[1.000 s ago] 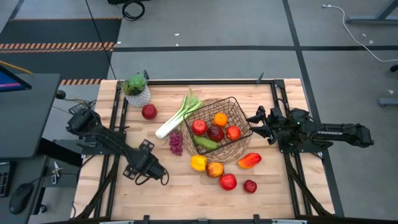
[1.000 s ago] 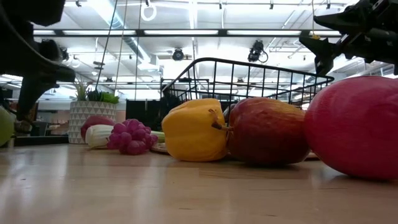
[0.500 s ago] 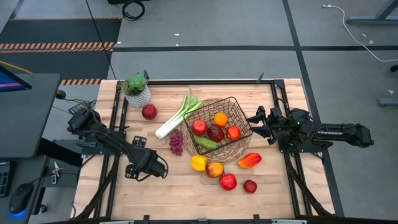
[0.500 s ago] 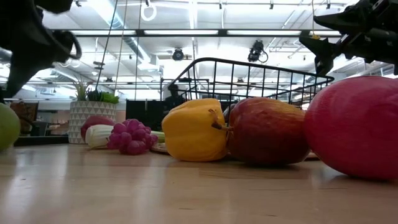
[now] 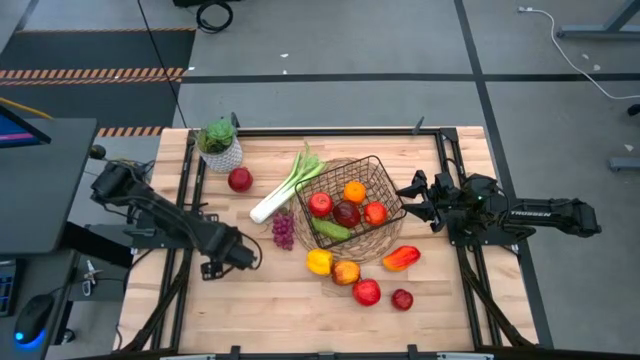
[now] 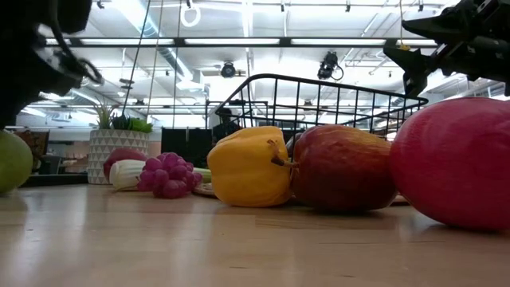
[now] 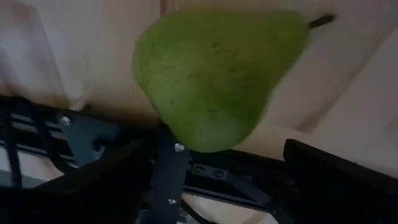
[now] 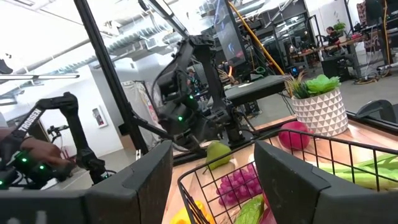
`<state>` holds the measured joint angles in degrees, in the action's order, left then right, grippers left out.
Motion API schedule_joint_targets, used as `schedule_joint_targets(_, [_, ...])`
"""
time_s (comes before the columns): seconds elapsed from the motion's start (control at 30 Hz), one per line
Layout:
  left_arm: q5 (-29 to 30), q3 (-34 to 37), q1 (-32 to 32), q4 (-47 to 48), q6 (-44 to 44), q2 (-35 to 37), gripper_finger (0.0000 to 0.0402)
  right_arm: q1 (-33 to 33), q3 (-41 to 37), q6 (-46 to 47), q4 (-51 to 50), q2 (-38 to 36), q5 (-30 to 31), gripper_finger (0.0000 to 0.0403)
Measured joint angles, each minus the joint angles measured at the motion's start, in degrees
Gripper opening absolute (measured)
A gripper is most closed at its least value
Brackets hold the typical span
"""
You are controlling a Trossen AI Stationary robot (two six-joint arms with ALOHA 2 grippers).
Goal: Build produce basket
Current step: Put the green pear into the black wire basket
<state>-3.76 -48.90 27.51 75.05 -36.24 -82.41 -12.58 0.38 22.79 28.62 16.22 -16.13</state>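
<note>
The pear (image 7: pixel 214 78) lies on the worktop (image 5: pixel 270 300) right before the left gripper (image 5: pixel 243 258), fingers spread and released, stalk end away, while the right gripper (image 5: pixel 412 199), empty and part-open, waits beside the basket (image 5: pixel 385 170).

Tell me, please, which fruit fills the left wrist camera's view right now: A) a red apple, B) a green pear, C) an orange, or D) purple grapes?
B: the left wrist view shows a green pear with its stem, lying on the wooden table.
</note>
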Motion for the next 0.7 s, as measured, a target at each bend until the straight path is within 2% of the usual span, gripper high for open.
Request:
schedule_joint_targets(0.2, [-1.6, 4.4, -3.6, -8.5, 1.4, 0.0, 0.0385, 0.0, 0.0, 0.0, 0.0, 0.0, 0.0, 0.0231])
schedule_joint_targets(0.37, [-3.7, 7.3, -6.2, -11.6, 4.7, 0.0, 0.0384, 0.0, 0.0, 0.0, 0.0, 0.0, 0.0, 0.0231])
schedule_joint_targets(0.7, [-2.4, 8.2, -7.2, -17.4, 18.0, 0.0, 0.0372, 0.0, 0.0, 0.0, 0.0, 0.0, 0.0, 0.0231])
